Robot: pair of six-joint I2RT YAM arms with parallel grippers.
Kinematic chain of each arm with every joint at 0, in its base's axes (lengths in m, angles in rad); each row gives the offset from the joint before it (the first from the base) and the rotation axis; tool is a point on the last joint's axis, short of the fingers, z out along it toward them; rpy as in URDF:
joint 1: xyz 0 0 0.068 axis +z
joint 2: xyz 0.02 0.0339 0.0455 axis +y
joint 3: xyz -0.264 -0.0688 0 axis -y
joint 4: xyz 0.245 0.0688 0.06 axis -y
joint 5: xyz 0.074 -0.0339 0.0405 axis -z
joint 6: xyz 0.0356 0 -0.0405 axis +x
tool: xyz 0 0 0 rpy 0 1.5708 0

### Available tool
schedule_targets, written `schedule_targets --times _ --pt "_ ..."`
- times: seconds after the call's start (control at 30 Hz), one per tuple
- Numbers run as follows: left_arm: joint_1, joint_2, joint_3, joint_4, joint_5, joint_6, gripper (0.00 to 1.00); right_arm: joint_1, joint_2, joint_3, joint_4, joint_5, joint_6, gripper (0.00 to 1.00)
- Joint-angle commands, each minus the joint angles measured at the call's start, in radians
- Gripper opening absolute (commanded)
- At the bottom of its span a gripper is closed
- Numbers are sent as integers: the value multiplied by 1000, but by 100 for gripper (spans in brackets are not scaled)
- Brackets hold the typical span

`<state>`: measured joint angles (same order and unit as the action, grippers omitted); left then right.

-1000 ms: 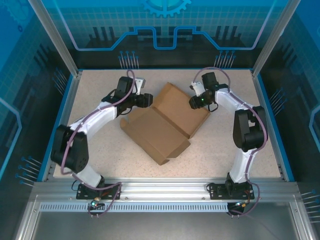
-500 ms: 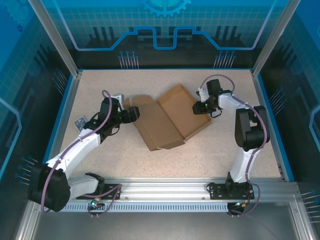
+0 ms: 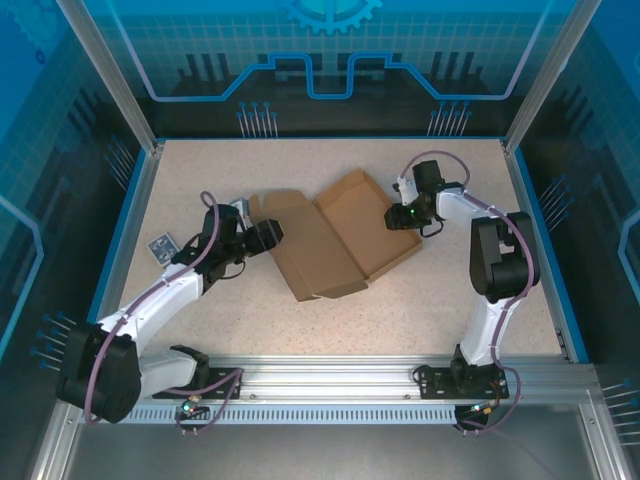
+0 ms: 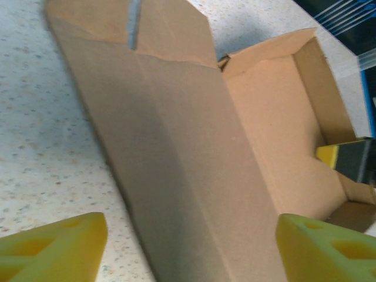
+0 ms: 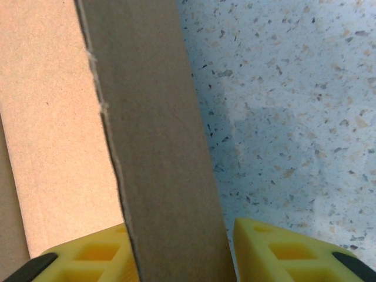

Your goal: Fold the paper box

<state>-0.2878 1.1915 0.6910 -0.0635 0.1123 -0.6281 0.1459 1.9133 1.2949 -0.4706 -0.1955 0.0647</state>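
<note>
Our paper box (image 3: pixel 330 240) has its tray walls up but the lid lies unfolded; our right gripper (image 3: pixel 398 216) pinches a side wall, our left gripper (image 3: pixel 268 237) gapes.

White-black arms (image 3: pixel 165 292), purple cables (image 3: pixel 432 155), yellow jaws

The top camera sits above and behind the arm bases. It faces down and forward, far enough back to take in the whole table (image 3: pixel 450 290), with the box (image 3: pixel 330 240) near the middle. The left wrist camera is low and close, left of the box, looking across it past the left gripper (image 4: pixel 191 229). The right wrist camera looks steeply down, very close, at the box's right wall inside the right gripper (image 5: pixel 179 241). All three views share the box.
</note>
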Motion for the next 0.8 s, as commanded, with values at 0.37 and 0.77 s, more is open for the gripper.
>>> schedule_targets --times 0.37,0.77 --pt "-22 186 170 80 159 61 25 33 -100 -10 -32 21 57 55" --pt "-21 330 584 -455 93 443 11 60 -209 4 -85 164 31 66"
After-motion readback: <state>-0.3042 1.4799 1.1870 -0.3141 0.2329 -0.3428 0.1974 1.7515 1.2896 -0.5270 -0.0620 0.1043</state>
